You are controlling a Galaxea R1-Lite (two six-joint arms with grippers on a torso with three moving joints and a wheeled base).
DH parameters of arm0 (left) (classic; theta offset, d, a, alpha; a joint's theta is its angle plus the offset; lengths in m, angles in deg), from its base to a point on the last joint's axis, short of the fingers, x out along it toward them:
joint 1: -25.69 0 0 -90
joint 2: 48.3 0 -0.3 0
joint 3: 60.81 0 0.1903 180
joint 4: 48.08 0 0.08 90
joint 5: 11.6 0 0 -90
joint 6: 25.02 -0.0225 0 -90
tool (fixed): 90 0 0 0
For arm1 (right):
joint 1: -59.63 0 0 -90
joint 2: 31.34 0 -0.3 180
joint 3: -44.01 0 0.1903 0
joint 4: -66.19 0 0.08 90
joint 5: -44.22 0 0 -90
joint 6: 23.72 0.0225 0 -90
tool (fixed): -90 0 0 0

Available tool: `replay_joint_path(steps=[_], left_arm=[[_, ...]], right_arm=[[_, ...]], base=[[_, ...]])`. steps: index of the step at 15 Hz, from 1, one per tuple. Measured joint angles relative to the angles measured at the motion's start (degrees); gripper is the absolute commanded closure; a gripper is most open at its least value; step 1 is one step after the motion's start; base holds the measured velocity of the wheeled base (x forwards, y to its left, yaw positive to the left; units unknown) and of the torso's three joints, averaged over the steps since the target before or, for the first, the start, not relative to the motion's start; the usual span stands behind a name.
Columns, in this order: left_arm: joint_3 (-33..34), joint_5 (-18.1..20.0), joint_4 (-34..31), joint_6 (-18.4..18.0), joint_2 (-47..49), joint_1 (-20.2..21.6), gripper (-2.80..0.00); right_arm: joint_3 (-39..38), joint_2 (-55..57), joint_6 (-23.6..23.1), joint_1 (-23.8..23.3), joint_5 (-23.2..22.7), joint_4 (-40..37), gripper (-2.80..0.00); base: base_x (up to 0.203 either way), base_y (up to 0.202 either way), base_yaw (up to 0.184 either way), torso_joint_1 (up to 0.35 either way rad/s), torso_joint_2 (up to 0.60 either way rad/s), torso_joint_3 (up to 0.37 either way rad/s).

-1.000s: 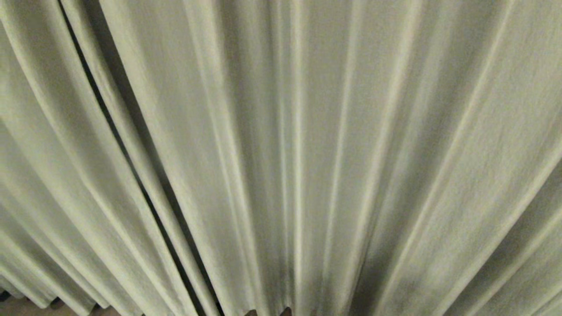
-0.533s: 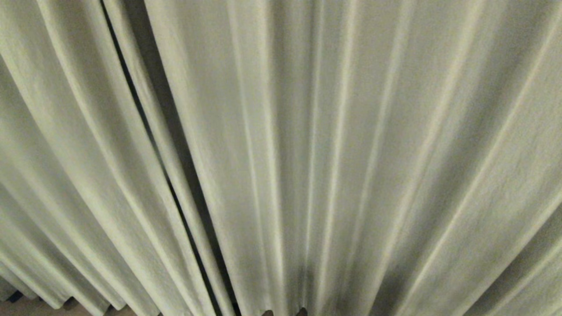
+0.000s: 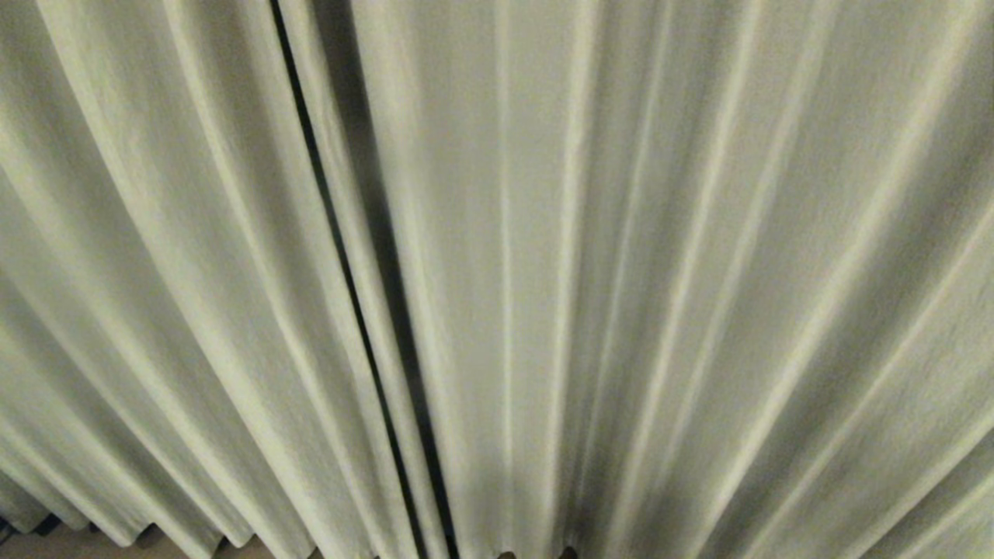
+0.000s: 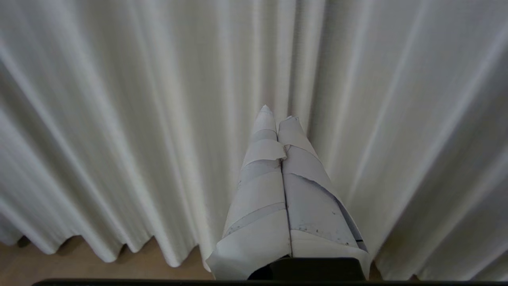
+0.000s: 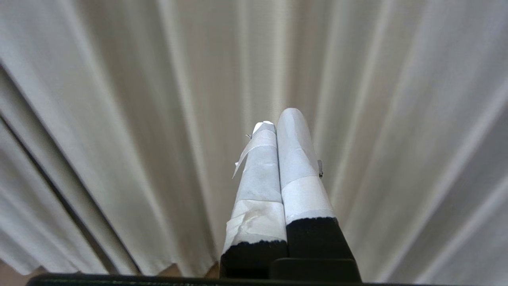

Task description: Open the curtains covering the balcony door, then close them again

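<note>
The cream-white pleated curtains [image 3: 621, 272] fill the head view, hanging shut to the floor. A thin dark slit [image 3: 342, 256] runs between two panels left of centre. The balcony door is hidden behind the fabric. In the left wrist view my left gripper [image 4: 278, 115] is shut and empty, its white-taped fingers pressed together and pointing at the curtains [image 4: 119, 119]. My right gripper [image 5: 279, 119] is likewise shut and empty before the curtains [image 5: 397, 119], with the dark slit [image 5: 51, 182] off to one side. Neither gripper shows in the head view.
A strip of tan floor [image 4: 79, 266] shows under the wavy curtain hem, also at the head view's lower left corner [image 3: 46, 543].
The whole head view has shifted: the dark slit between the panels has slid rightward in the picture, so the camera has moved left along the curtains. The fabric itself hangs the same.
</note>
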Motion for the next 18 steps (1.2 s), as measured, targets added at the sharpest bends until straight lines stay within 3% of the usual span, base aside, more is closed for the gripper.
replay_joint_path(steps=[12,18], left_arm=[[0.0,0.0,-0.1,-0.1,0.0,0.0,0.00],[0.0,0.0,0.0,-0.2,0.0,0.0,0.00]], right_arm=[[0.0,0.0,0.0,0.0,0.0,0.0,0.00],[0.0,0.0,0.0,0.0,0.0,0.0,0.00]], base=[[0.000,0.184,-0.001,0.001,0.00,0.003],[0.000,0.019,-0.001,0.000,0.00,0.001]])
